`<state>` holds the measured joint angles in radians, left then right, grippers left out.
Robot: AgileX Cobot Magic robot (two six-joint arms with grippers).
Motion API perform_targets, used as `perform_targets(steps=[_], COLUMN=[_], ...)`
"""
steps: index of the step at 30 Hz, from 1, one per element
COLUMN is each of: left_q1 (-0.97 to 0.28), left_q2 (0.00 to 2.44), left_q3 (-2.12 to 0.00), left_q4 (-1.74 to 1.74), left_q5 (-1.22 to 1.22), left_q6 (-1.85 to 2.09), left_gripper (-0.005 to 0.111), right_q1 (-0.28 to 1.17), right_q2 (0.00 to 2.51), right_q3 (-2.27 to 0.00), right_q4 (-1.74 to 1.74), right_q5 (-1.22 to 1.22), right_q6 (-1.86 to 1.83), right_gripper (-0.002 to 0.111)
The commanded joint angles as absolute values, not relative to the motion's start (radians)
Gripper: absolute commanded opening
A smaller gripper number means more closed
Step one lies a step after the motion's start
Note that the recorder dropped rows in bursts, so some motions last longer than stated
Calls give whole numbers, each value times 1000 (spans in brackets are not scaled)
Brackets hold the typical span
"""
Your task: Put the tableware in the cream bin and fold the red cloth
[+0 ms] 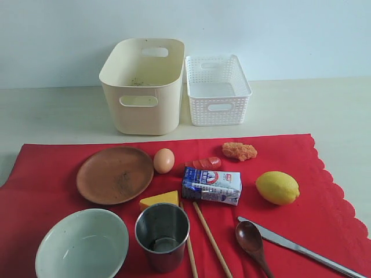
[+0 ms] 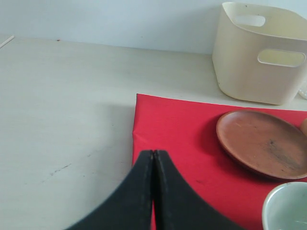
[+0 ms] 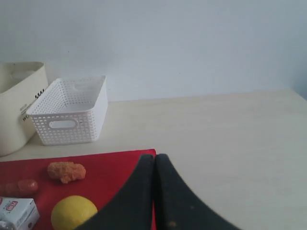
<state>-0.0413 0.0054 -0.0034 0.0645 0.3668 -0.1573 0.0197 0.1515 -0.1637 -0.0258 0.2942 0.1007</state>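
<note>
The red cloth (image 1: 52, 174) lies flat across the table's front. On it sit a brown wooden plate (image 1: 115, 174), a pale green bowl (image 1: 82, 244), a steel cup (image 1: 162, 236), two chopsticks (image 1: 211, 239), a dark wooden spoon (image 1: 251, 238) and a silver knife (image 1: 301, 249). The cream bin (image 1: 143, 85) stands behind the cloth. No arm shows in the exterior view. My left gripper (image 2: 153, 152) is shut and empty above the cloth's (image 2: 177, 129) left edge, with the plate (image 2: 264, 143) and the bin (image 2: 261, 52) beyond. My right gripper (image 3: 155, 155) is shut and empty, pointing toward the cloth's (image 3: 110, 165) far right corner.
A white lattice basket (image 1: 217, 88) stands right of the cream bin. On the cloth also lie an egg (image 1: 164, 160), a sausage (image 1: 204, 163), a fried nugget (image 1: 239, 151), a milk carton (image 1: 211, 185), a lemon (image 1: 277, 187) and a cheese wedge (image 1: 159, 200). Bare table lies on both sides.
</note>
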Motion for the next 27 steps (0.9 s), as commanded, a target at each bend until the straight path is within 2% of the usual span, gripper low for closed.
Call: perform_targets(steps=[1, 9, 19, 27], left_q1=[-40, -40, -40, -40], left_q2=[0, 0, 0, 0], left_q3=[0, 0, 0, 0], left_q4=[65, 65, 65, 65], left_q5=[356, 356, 356, 356], left_q6=[-156, -156, -156, -156], left_gripper=[0, 0, 0, 0], right_q1=[13, 13, 13, 13], right_q2=[231, 441, 697, 782], right_q3=[-170, -217, -438, -545], right_q4=[-26, -26, -26, -26], right_q5=[290, 293, 291, 276], right_q6=[100, 100, 100, 100], right_gripper=[0, 0, 0, 0])
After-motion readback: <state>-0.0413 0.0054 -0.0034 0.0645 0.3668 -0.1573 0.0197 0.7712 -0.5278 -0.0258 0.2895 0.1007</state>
